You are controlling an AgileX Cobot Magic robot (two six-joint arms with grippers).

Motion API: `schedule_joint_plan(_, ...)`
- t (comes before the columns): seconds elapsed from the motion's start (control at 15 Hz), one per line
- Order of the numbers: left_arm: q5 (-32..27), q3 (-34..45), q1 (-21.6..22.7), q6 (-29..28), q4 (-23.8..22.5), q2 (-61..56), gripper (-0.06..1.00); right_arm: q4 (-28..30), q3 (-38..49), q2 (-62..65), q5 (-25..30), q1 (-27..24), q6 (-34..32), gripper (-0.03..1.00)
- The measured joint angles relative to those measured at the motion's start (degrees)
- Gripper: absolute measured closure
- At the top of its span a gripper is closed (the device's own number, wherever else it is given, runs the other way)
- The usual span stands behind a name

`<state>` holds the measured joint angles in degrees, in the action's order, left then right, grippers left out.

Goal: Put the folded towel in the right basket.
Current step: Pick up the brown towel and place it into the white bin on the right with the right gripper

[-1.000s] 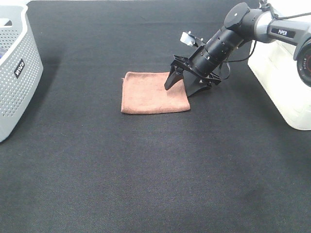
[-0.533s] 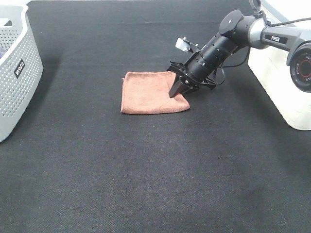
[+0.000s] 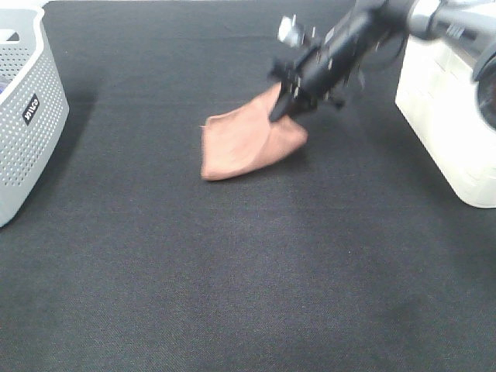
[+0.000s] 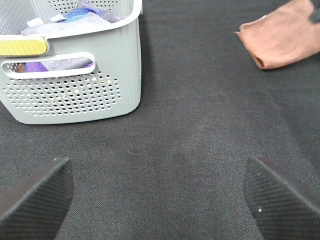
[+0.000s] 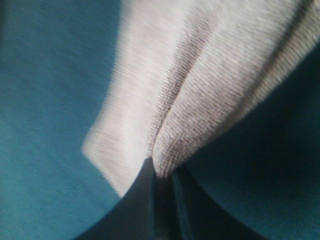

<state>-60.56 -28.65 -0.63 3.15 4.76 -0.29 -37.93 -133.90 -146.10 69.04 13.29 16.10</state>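
Observation:
The folded brown towel (image 3: pixel 246 141) hangs tilted from my right gripper (image 3: pixel 280 110), which is shut on its right edge and holds that side up off the black table; its left corner looks to still touch the cloth. The right wrist view shows the towel (image 5: pixel 200 85) pinched between the closed fingers. The towel also shows far off in the left wrist view (image 4: pixel 280 35). The right basket (image 3: pixel 453 116), white, stands at the right edge. My left gripper (image 4: pixel 160 197) is open and empty above bare table.
A grey perforated basket (image 3: pixel 23 108) with clothes in it stands at the far left; it also shows in the left wrist view (image 4: pixel 75 85). The black table cloth (image 3: pixel 232 271) covers the whole surface.
My right gripper closed on the towel's right edge and rose up and back, lifting that side so the towel now hangs tilted. The left arm has not moved.

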Motion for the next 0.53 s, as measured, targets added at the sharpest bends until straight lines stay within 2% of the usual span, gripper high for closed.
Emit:
schedule_joint_plan(0.2, 0.0, 0.0, 0.0, 0.0, 0.0, 0.0, 0.07, 2.5, -0.1, 6.0, 0.3, 0.0, -0.4, 0.95)
schedule_joint_plan(0.53, 0.0, 0.0, 0.0, 0.0, 0.0, 0.0, 0.07, 13.7, -0.1, 20.5, 0.5, -0.1, -3.2, 0.95)
